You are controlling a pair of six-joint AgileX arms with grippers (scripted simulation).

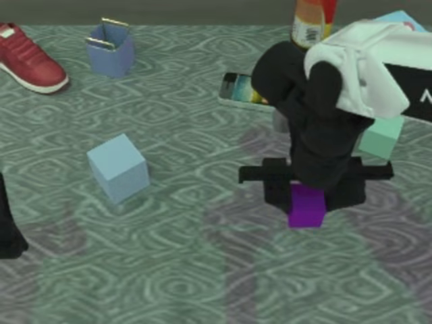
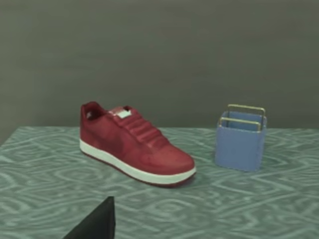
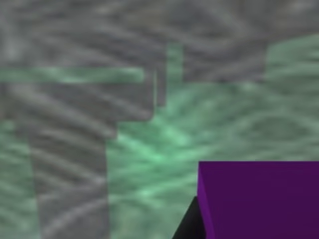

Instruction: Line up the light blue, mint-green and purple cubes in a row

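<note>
The light blue cube (image 1: 118, 167) rests tilted on the patterned table, left of centre. Right of centre, my right gripper (image 1: 307, 202) is shut on the purple cube (image 1: 307, 208), which fills the corner of the right wrist view (image 3: 259, 199) beside one dark finger (image 3: 192, 224), above the shadowed cloth. The mint-green cube (image 1: 382, 137) sits behind and to the right, partly hidden by the right arm. My left gripper (image 1: 8, 233) is parked at the table's left edge, open, with only one fingertip (image 2: 99, 224) showing in its wrist view.
A red shoe (image 1: 27, 57) and a blue open box (image 1: 111, 50) stand at the back left. A phone (image 1: 237, 88), a bottle (image 1: 314, 20) and a light blue box (image 1: 415, 94) crowd the back right behind the right arm.
</note>
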